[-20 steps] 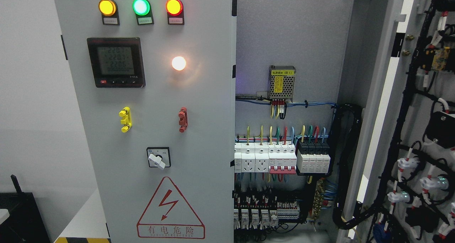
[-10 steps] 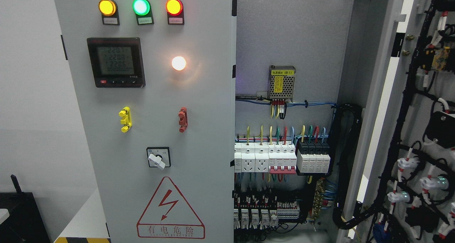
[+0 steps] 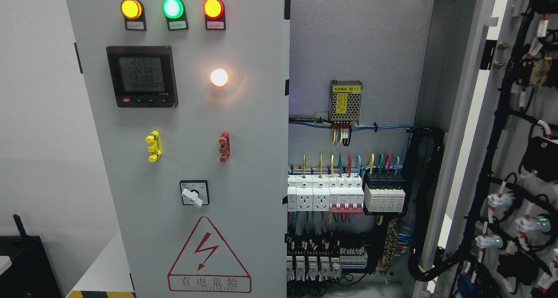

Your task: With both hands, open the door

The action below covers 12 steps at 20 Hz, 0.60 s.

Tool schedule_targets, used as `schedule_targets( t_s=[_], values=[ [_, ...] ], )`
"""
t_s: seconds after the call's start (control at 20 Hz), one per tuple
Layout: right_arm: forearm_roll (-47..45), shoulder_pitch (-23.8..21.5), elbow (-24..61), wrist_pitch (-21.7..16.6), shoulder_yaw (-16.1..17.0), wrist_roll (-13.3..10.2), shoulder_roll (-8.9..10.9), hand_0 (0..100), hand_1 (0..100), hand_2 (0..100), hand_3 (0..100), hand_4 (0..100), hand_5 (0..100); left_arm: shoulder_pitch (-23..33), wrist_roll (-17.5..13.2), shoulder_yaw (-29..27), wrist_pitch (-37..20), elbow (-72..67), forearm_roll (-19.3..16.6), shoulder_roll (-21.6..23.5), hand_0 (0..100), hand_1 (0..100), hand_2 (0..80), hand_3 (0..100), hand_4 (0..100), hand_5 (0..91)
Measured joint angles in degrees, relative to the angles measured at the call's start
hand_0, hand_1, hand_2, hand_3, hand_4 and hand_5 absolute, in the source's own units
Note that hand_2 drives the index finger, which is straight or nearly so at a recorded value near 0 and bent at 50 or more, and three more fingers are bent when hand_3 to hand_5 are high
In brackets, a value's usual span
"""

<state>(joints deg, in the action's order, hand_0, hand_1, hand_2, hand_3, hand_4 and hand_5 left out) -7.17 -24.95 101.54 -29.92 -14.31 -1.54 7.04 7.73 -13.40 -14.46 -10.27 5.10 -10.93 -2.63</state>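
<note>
A grey electrical cabinet fills the head view. Its left door [image 3: 244, 167] stands shut and carries three lit lamps [image 3: 173, 8], a digital meter [image 3: 142, 76], a white glowing lamp [image 3: 219, 77], a yellow handle [image 3: 153, 146], a red handle [image 3: 224, 146], a rotary switch [image 3: 194, 193] and a red warning triangle [image 3: 208, 258]. The right door [image 3: 514, 167] is swung wide open at the picture's right, showing its inner side with black cable bundles. Neither of my hands nor any arm shows.
The open compartment holds a small power supply [image 3: 346, 100], rows of white breakers [image 3: 324, 194], a black breaker block [image 3: 384, 193] and coloured wiring. A black object [image 3: 24, 263] stands at the lower left by a white wall.
Only the digits on the meter have changed; doors and view stand as before.
</note>
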Motion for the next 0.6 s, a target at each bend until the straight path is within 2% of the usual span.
schedule_targets(
  t_s=[0.25,0.6],
  values=[
    [-0.05,7.64,0.91,6.31,0.19,-0.01,-0.59,12,39,0,0,0,0,0.0,-0.1,0.14,-0.18,-0.02,-0.04,-0.01,12,39,0.0,0,0,0.0],
    [-0.06,18.28,1.64,17.56,-0.13,-0.02,-2.14,12,39,0,0,0,0,0.0,-0.12,0.26,-0.21,-0.05,-0.05,-0.03,12,39,0.0,0,0,0.0]
  ],
)
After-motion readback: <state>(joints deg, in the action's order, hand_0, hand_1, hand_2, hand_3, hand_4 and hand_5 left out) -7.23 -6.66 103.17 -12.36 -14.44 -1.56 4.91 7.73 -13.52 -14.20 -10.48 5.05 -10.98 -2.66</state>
